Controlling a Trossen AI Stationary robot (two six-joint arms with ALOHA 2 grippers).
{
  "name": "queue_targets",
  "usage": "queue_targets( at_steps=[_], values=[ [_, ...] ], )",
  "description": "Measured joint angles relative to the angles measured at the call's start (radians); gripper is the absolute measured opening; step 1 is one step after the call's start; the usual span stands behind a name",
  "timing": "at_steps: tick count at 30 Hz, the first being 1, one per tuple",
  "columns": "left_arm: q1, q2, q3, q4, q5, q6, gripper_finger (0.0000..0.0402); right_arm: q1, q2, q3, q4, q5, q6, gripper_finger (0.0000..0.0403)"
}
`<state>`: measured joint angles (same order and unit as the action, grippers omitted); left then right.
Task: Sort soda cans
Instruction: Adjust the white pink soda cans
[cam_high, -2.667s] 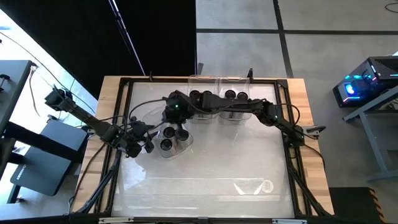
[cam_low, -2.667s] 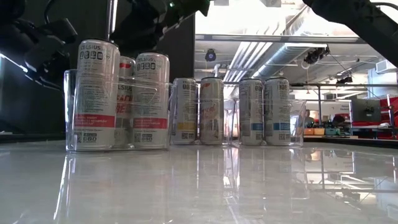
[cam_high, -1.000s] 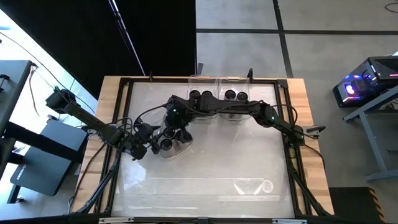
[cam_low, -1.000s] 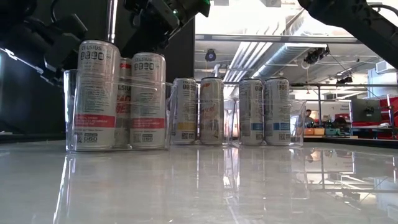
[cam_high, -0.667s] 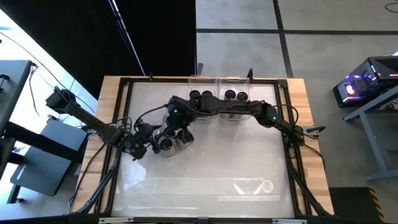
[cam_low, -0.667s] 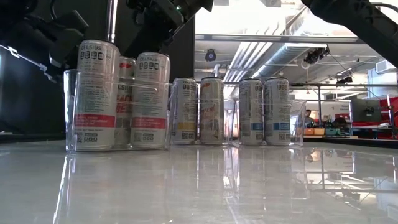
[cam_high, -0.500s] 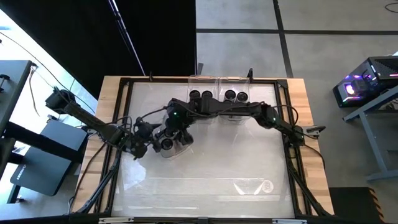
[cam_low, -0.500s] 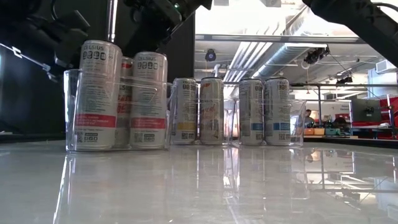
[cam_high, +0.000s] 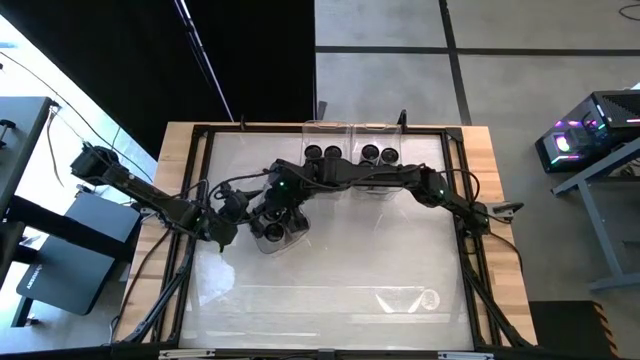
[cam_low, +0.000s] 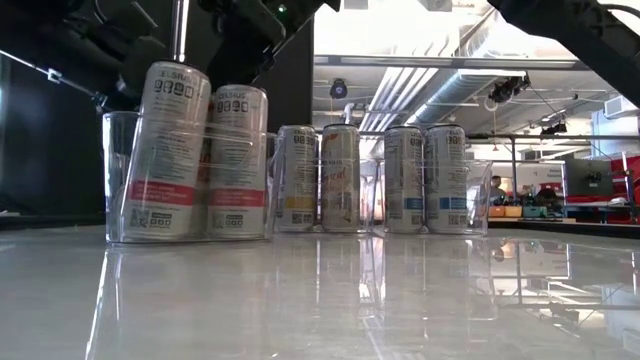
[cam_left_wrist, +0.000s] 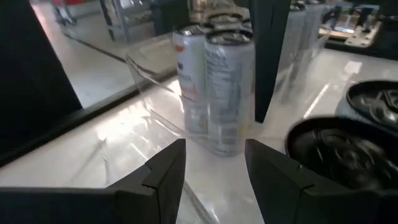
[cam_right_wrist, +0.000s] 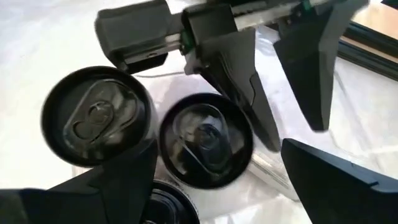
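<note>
Soda cans (cam_low: 237, 160): three stand in a clear bin (cam_low: 118, 180) at the table's left; the outermost can (cam_low: 166, 150) tilts. Several more stand in two clear bins (cam_high: 350, 160) at the far edge.
Right gripper (cam_right_wrist: 205, 155): hovers directly above the three cans, fingers spread wide, gripping nothing.
Left gripper (cam_left_wrist: 214, 165): just beside the left bin, fingers (cam_left_wrist: 165, 171) partly apart, nothing between them.
Table (cam_high: 350, 260): glossy white, wood-rimmed.

Two dark arms with wedge-shaped fingers

Matte black links trail loose black cables; the right arm (cam_high: 400, 180) shows a green light at 9 o'clock, and the left gripper (cam_right_wrist: 292, 93) has flat tapered fingers.
</note>
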<state>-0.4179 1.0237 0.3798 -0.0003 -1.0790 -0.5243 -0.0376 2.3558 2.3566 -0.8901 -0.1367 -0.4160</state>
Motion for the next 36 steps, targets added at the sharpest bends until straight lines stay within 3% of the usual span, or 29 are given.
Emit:
queue_targets(
  at_steps=[9, 15, 19, 25, 36],
  values=[
    [-0.020, -0.021, 0.000, 0.013, -0.186, 0.167, 0.0158, -0.001, -0.029, -0.002, -0.013, 0.126, 0.051, 0.0341],
    [-0.106, -0.121, 0.000, -0.103, -0.092, 0.189, 0.0158, -0.001, -0.060, -0.003, -0.013, 0.212, 0.091, 0.0341],
    [-0.172, -0.199, 0.003, -0.258, 0.008, 0.038, 0.0158, -0.001, -0.076, -0.002, -0.004, 0.153, 0.102, 0.0341],
    [-0.287, -0.291, 0.004, -0.476, 0.032, -0.185, 0.0158, 0.002, -0.074, -0.002, -0.008, 0.106, 0.101, 0.0341],
    [-0.305, -0.327, -0.002, -0.402, 0.022, -0.077, 0.0158, 0.001, -0.074, -0.002, 0.037, 0.102, 0.104, 0.0341]
  ],
)
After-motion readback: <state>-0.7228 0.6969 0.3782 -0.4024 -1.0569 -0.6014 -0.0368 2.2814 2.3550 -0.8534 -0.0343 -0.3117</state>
